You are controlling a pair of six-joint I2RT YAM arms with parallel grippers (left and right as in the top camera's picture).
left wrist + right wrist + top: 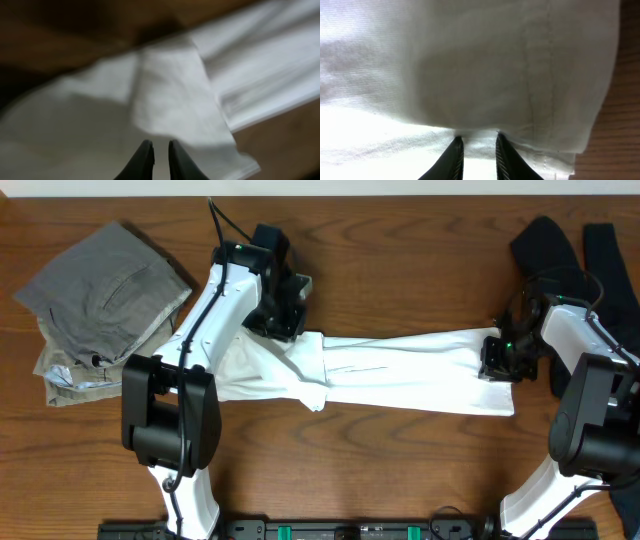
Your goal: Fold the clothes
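Observation:
The white T-shirt (400,370) lies stretched in a long band across the table's middle. My left gripper (285,315) is at its upper left part. In the left wrist view the fingers (160,146) are nearly together with white cloth (170,100) at their tips; the view is blurred. My right gripper (497,358) is at the shirt's right end. In the right wrist view its fingers (476,140) are slightly open at the shirt (470,65). No print shows on the shirt.
Folded grey trousers (105,285) lie on khaki trousers (65,375) at the far left. A black garment (560,250) lies at the back right, beside the right arm. Brown wooden table (400,260) shows around the shirt.

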